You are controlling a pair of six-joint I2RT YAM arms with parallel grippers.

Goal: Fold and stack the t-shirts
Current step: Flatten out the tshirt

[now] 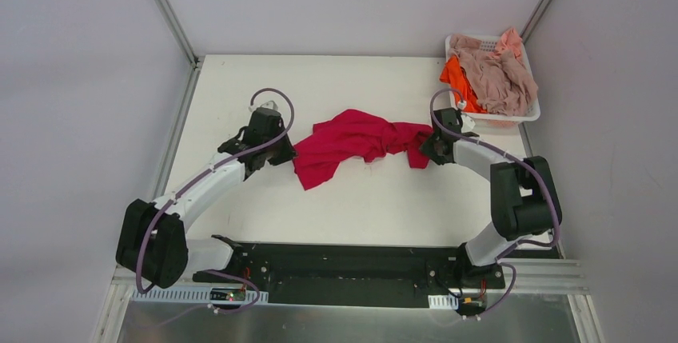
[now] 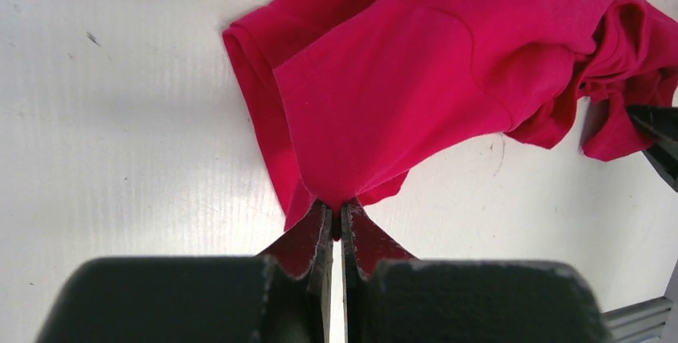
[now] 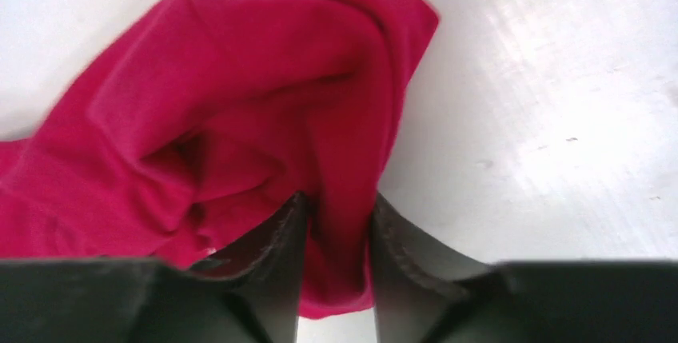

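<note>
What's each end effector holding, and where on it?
Left end effector: shut on the red shirt, pinching a corner of its edge. Right end effector: straddles a bunched fold at the shirt's other end; a firm hold cannot be told.

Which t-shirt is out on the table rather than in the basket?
The crimson red cloth t-shirt, crumpled on the white table; the bright orange shirt and the pinkish-beige shirts lie heaped in the white plastic basket.

The left arm (image 1: pixel 206 181) and the right arm (image 1: pixel 480 151) have white links, black joints, thin purple cables (image 1: pixel 270 90) and dark jaws.
</note>
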